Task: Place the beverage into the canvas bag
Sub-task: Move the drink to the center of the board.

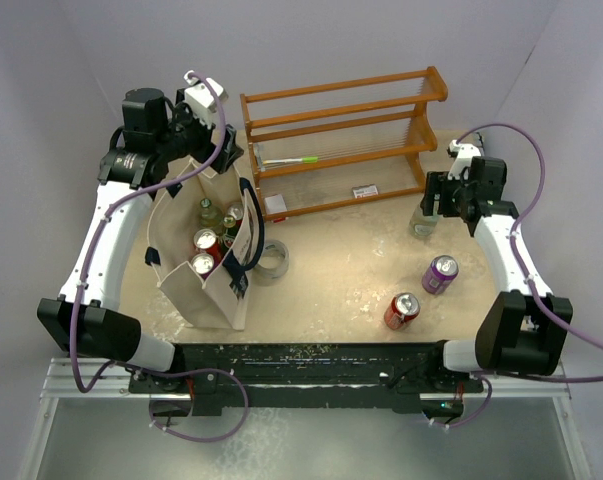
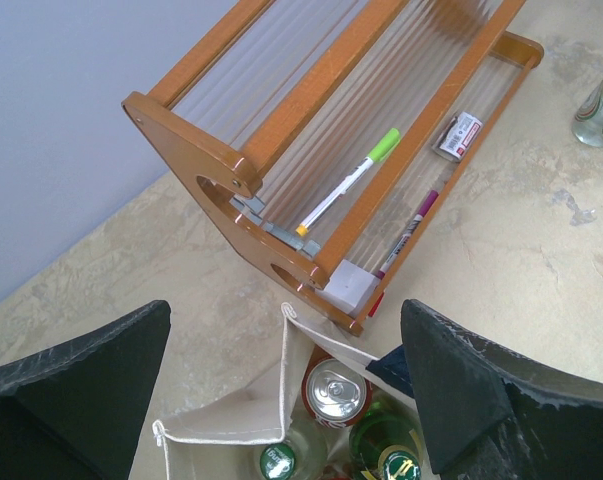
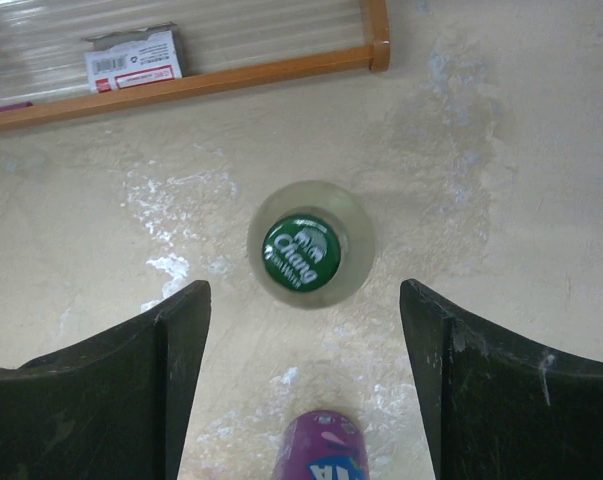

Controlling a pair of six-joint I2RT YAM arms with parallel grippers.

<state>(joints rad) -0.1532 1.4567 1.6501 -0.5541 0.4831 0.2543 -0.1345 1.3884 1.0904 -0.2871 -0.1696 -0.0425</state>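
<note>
The cream canvas bag (image 1: 209, 290) with navy handles stands at the left, its mouth open and several cans and bottles inside. My left gripper (image 1: 213, 158) hangs open over the bag's far edge (image 2: 231, 415), holding nothing. From the left wrist a red can (image 2: 338, 390) and a green bottle (image 2: 386, 450) show in the bag. My right gripper (image 1: 433, 207) is open above a clear glass bottle (image 1: 422, 224) with a green cap (image 3: 302, 250). The bottle stands upright on the table, lying between and just beyond the fingertips (image 3: 186, 310), untouched.
An orange-brown wooden rack (image 1: 341, 130) with pens and small boxes stands at the back. A purple can (image 1: 440, 273) stands near the bottle, also showing under the right wrist (image 3: 321, 450). A red can (image 1: 402, 310) stands nearer the front. A tape roll (image 1: 272, 261) lies beside the bag.
</note>
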